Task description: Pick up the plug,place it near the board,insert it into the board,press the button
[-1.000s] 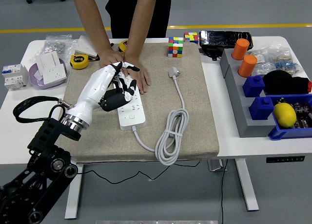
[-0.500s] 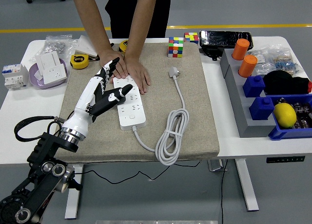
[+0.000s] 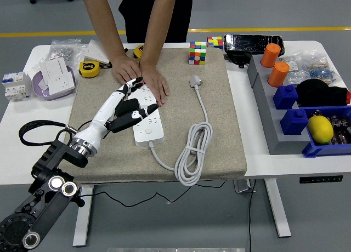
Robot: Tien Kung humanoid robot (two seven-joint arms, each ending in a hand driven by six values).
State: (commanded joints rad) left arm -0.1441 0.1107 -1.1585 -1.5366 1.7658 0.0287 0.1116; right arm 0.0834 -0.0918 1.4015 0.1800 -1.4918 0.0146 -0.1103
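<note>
The left hand's fingers hold a black plug over the white power strip. The left hand reaches in from seven o'clock over the beige mat on the counter. A person's hands press the strip's far end at twelve o'clock. The strip's own plug lies loose at two o'clock from the strip, its cord coiled nearby.

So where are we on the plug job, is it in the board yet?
Not in yet. The black plug is in the left hand. The left hand is over the power strip, which a person's hands steady at the far end. Placing, insertion and the button press all remain.
</note>
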